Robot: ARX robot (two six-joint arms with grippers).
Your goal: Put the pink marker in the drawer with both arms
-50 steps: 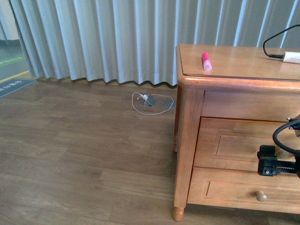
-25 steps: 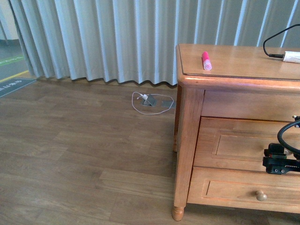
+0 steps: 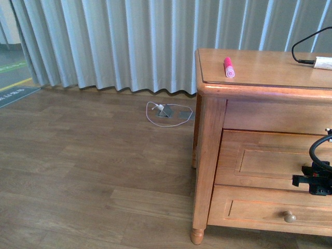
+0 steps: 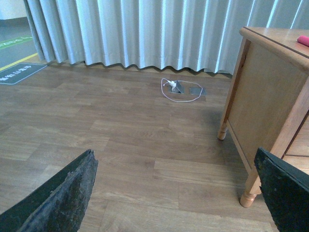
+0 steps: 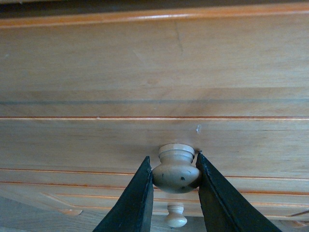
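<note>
1. The right gripper (image 5: 173, 159) has its fingers (image 5: 135, 203) pinching the round knob (image 5: 176, 173) of the upper drawer (image 3: 259, 161), touching it on both sides. I take this as the grip for pulling, since the drawer front sits flush and shut.
2. The pink marker (image 3: 228, 68) lies on the cabinet top (image 3: 270, 65), near its left front corner. It is well apart from both grippers and from the white box (image 3: 324, 63).
3. The left gripper (image 4: 174, 193) hangs low over the floor (image 3: 104, 171) beside the cabinet, fingers (image 4: 63, 198) spread wide and holding nothing. It looks free to fetch the marker.
4. Open floor ahead gives the drawer room to slide out. The lower knob (image 5: 175, 216) just under the right fingers calls for care.
</note>
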